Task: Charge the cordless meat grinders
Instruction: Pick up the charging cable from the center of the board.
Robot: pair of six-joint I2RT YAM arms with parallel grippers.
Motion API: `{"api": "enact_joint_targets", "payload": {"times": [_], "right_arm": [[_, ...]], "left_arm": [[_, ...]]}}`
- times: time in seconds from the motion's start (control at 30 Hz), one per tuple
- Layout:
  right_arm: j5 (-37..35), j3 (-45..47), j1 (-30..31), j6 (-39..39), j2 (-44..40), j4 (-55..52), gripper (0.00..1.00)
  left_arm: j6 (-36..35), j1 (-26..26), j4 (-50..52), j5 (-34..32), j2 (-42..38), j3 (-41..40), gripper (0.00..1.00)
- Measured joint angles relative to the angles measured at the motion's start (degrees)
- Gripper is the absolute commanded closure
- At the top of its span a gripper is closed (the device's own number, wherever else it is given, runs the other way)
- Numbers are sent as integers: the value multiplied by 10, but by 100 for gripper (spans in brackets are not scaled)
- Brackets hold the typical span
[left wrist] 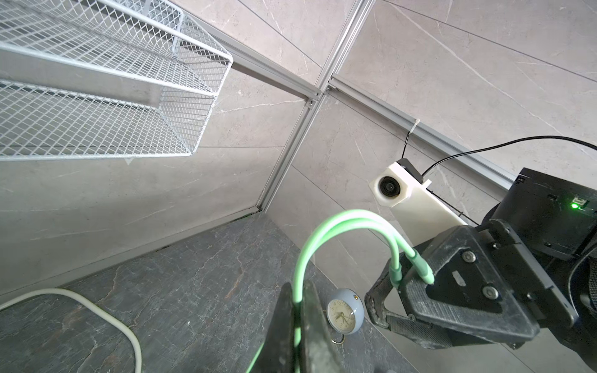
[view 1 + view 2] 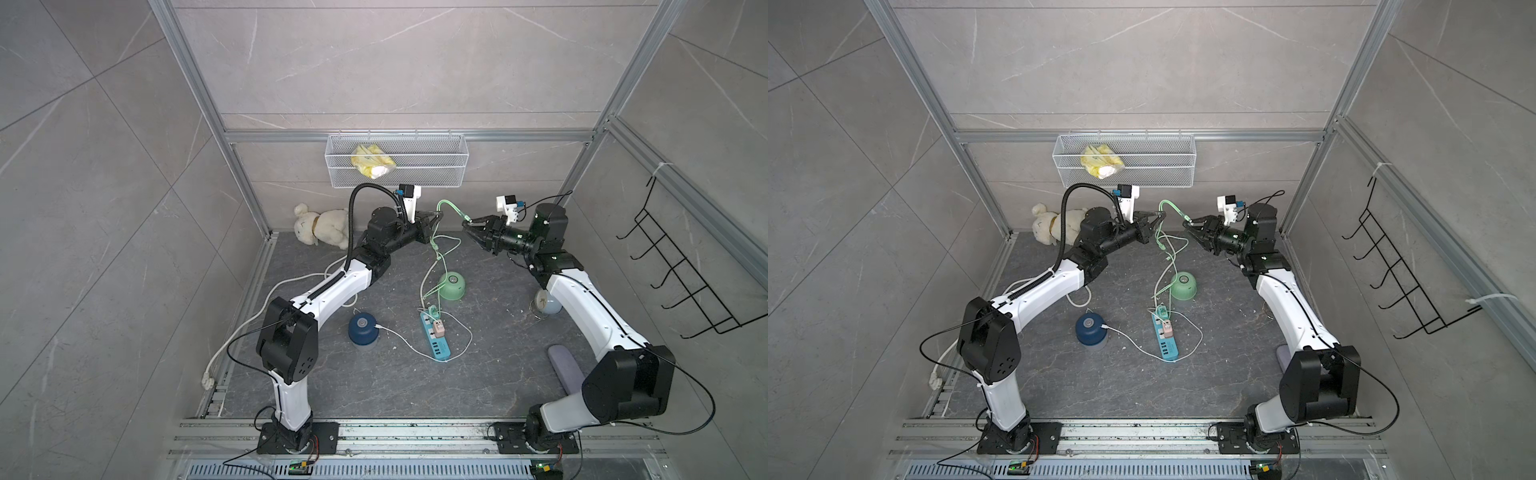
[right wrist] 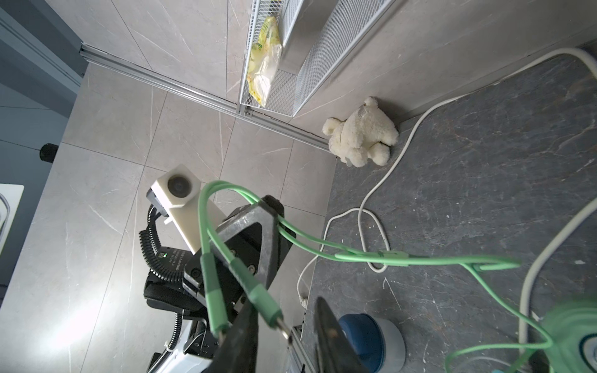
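The mint green cordless meat grinder (image 2: 452, 285) (image 2: 1183, 286) stands mid-table. The navy one (image 2: 363, 328) (image 2: 1090, 328) (image 3: 365, 336) stands to its left with a white cable (image 2: 399, 337) in its side. My left gripper (image 2: 438, 214) (image 1: 295, 290) is raised near the back wall, shut on a green cable (image 2: 451, 205) (image 1: 323, 232). That cable arches across to my right gripper (image 2: 465, 226) (image 3: 284, 303). Its jaws stand apart; one green plug (image 3: 268, 310) hangs in the gap and a second plug (image 3: 213, 310) lies outside one finger.
A blue power strip (image 2: 436, 338) lies mid-table with the green cable's adapter (image 2: 432, 309) in it. A ball-shaped clock (image 2: 546, 303) sits under the right arm. A plush toy (image 2: 320, 228) is at the back left, under a wire basket (image 2: 395, 166). A black rack (image 2: 681, 266) hangs at right.
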State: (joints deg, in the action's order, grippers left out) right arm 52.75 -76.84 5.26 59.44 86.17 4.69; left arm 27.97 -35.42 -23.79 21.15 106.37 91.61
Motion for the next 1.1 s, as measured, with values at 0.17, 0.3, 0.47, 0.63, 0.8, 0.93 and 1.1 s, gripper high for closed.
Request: {"api": "enact_joint_targets", "payload": {"times": [0.17,0.3,0.47,0.63,0.8,0.93,1.1], "right_arm": [[2,0,0,30,2,42,65],[2,0,0,45,7,64,67],[6,0,0,60,9,84,70],[13,0,2,69,9,93,76],[21,3,3,83,9,110,97],[20,6,3,85,9,113,100],[-3,-1,-13,16,-1,-17,100]], "left_arm": [[2,-1,-3,0,0,0,100],[2,-2,-3,0,0,0,100],[4,-3,-3,0,0,0,100],[4,-4,-3,0,0,0,100],[3,-6,-1,-4,0,0,100],[2,-7,16,-21,0,0,72],[-21,-7,63,-41,0,-1,48]]}}
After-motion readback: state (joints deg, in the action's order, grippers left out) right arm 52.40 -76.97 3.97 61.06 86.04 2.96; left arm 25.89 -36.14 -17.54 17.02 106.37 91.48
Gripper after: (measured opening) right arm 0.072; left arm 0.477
